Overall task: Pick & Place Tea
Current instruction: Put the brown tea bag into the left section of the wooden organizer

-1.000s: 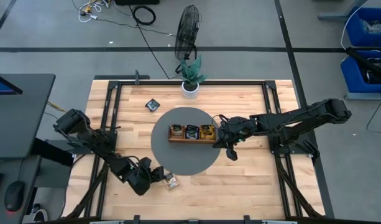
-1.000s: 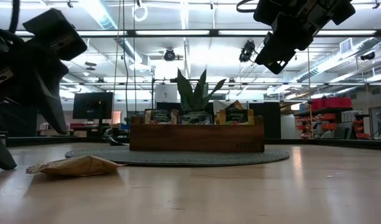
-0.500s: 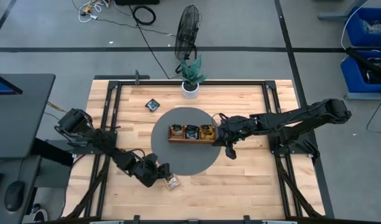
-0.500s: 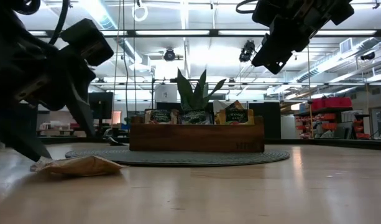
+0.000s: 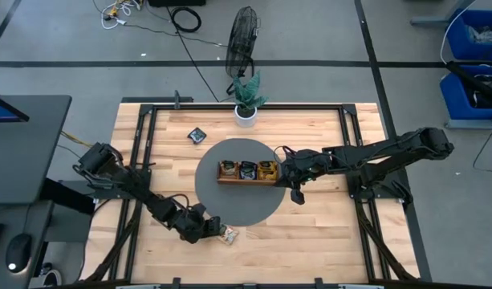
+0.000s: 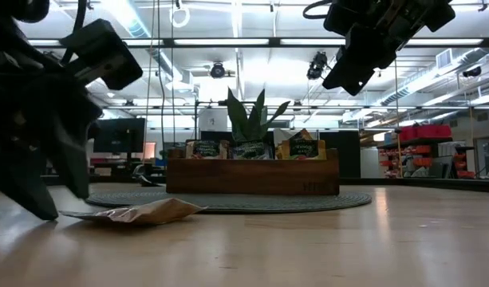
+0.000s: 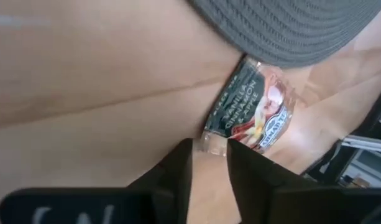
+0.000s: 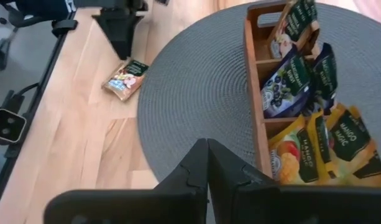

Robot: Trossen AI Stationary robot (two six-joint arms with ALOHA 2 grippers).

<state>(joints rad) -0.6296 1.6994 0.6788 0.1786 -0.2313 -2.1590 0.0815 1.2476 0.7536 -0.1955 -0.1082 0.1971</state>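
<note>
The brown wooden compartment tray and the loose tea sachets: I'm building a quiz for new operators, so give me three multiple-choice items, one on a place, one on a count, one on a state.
1. Where does the brown wooden compartment tray stand?
A. on the round grey mat
B. on bare wood
C. beside the monitor

2. How many flat tea sachets lie loose on the light wooden table?
A. none
B. two
C. five

3. How are the right gripper fingers?
A. wide open
B. shut, empty
C. clamped on a sachet

Key: 1 A, the mat rings the tray. 2 B, a dark sachet near the potted green plant and a pale sachet by the left gripper. 3 B, the fingers meet with nothing between.
</note>
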